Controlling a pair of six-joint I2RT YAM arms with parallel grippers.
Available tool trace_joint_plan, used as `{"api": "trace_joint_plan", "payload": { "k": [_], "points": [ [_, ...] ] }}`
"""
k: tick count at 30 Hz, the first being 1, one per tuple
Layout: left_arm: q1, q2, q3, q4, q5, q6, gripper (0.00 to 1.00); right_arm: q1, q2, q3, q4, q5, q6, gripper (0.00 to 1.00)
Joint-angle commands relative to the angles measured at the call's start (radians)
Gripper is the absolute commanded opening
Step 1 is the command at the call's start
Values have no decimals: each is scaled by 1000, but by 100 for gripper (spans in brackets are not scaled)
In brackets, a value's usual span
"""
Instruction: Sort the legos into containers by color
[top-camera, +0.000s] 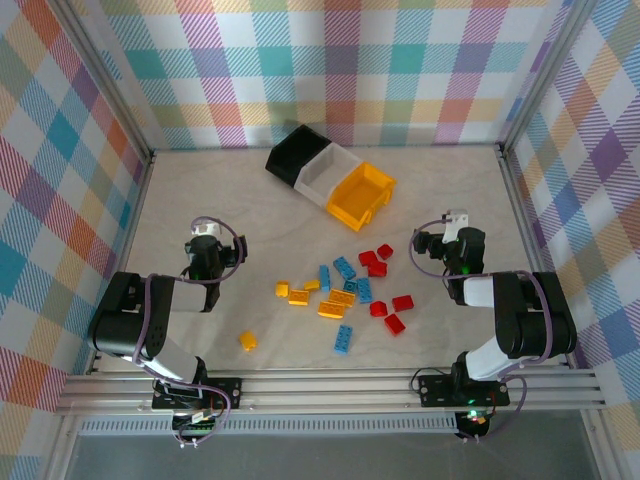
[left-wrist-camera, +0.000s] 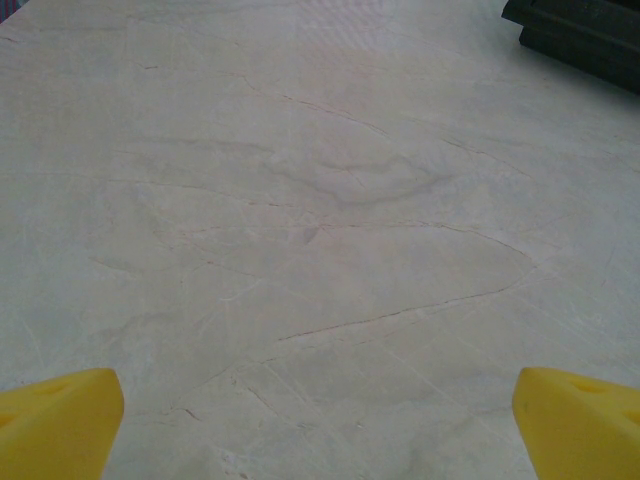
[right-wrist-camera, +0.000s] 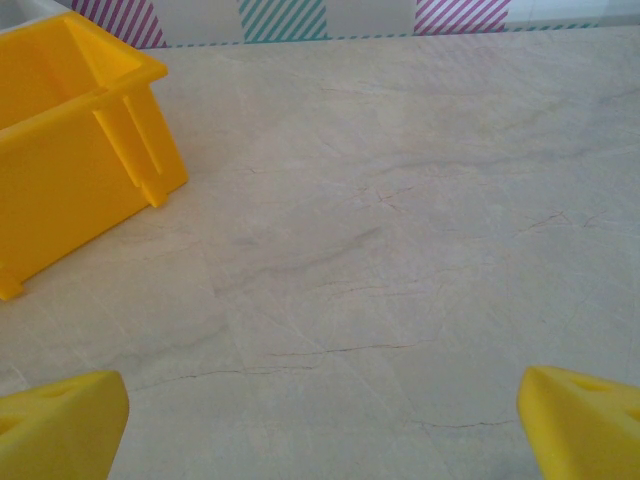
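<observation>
Our left end effector (left-wrist-camera: 320, 425) and right end effector (right-wrist-camera: 320, 425) gape empty; we judge the small red, blue and yellow plastic bricks (top-camera: 345, 290) light and stiff, best pinched across flat sides

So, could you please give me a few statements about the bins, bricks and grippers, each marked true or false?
1. The white bin sits between the black bin and the yellow bin. True.
2. The left gripper is shut on a brick. False: it is open, with nothing in it.
3. One yellow brick lies apart from the main scatter, on the left arm's side. True.
4. The red bricks are inside the yellow bin. False: they lie on the table, on the right arm's side of the scatter.
5. The right gripper is open and empty. True.
</observation>
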Motion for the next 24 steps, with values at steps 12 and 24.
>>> {"api": "trace_joint_plan", "payload": {
  "k": [12, 24],
  "points": [
    [2, -213, 218, -497, -306, -120, 100, 27, -264, 211, -536, -9, 114, 100],
    [-65, -532, 352, -985, 40, -405, 100, 259, -205, 500, -1274, -205, 387, 100]
  ]
}}
